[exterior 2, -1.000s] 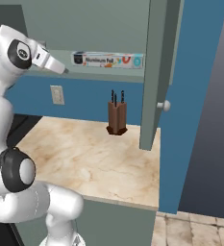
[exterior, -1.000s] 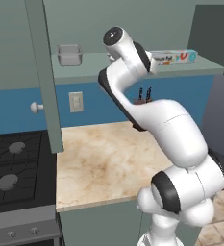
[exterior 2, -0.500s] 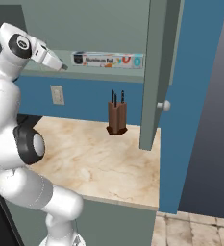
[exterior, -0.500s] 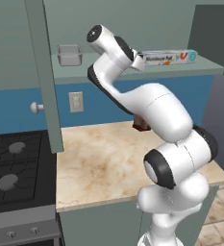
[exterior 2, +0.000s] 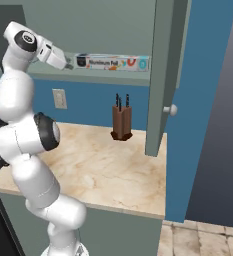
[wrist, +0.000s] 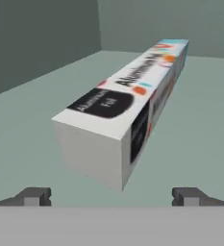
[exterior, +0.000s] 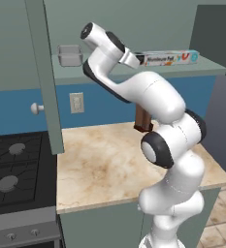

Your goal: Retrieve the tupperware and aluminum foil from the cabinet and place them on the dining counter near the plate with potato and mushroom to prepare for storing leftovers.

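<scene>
Foil (wrist: 128, 103) nearer the open claw (wrist: 111, 196)

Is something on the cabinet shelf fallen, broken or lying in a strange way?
Nothing stands out. The foil lies flat on the shelf, carton intact. The tupperware sits upright further along. The open gripper faces the foil's end, not touching.

Matt printed card aluminum foil (wrist: 128, 105) carton; marbled stone worktop (exterior: 109, 164).
</scene>
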